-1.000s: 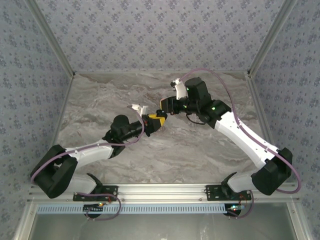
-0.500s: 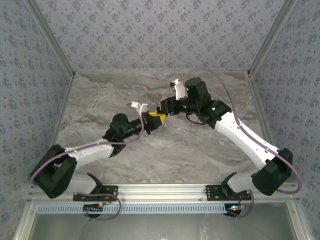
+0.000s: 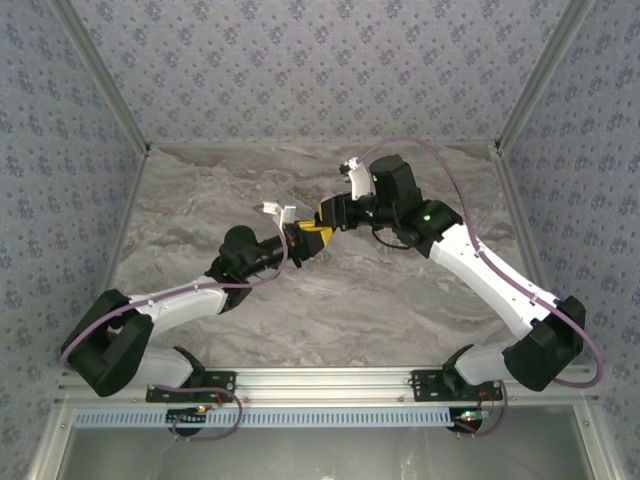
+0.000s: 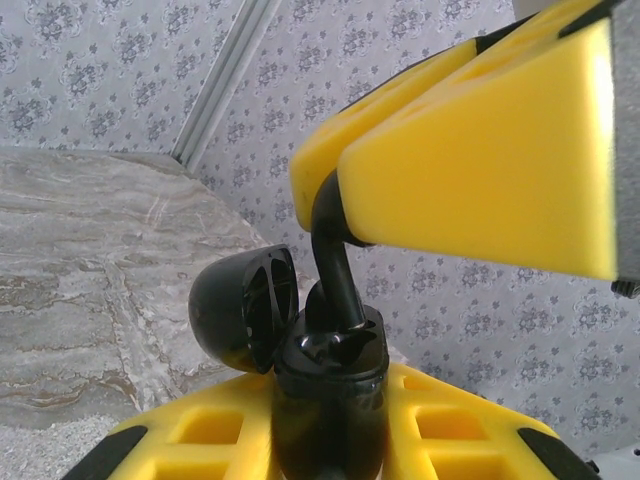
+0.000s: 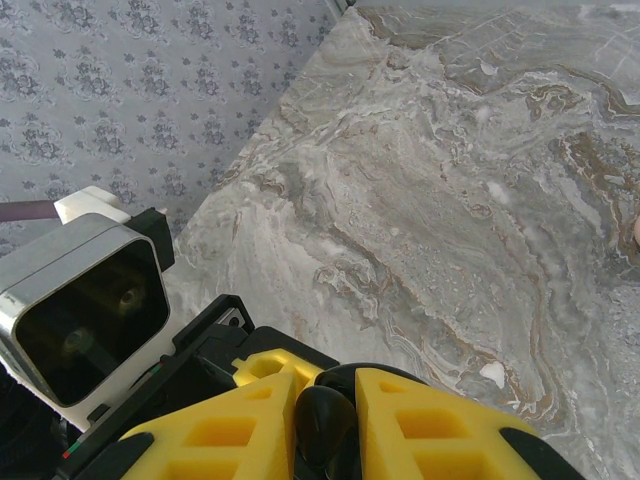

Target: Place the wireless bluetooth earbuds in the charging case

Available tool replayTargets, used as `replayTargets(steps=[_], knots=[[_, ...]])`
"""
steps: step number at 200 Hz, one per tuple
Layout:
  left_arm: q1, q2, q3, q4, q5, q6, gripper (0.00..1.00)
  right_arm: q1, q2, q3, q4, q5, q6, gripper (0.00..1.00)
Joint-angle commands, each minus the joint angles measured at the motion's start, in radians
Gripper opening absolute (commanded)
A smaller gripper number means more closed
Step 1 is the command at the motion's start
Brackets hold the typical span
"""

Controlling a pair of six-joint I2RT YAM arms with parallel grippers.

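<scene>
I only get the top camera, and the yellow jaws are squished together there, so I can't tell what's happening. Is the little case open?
Observer: Yes. The left wrist view shows the black charging case upright in the left arm's jaws, its lid flipped open sideways.
Operator: Is an earbud going in?
Observer: A black earbud, pinched from above by the right arm's jaws, reaches down into the case's open top.
Operator: All the way in?
Observer: No, part of it sticks up above the rim.
</scene>
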Motion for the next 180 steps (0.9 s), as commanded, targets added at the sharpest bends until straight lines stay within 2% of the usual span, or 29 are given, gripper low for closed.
replayTargets(steps=[1,180], knots=[[-0.005,-0.008,0.030,0.042,0.018,-0.010,0.24,0.009,-0.018,0.018,0.005,-0.011,-0.016,0.23],[-0.005,-0.036,0.037,-0.011,-0.041,0.006,0.24,0.017,-0.038,-0.003,-0.033,0.018,-0.036,0.23]])
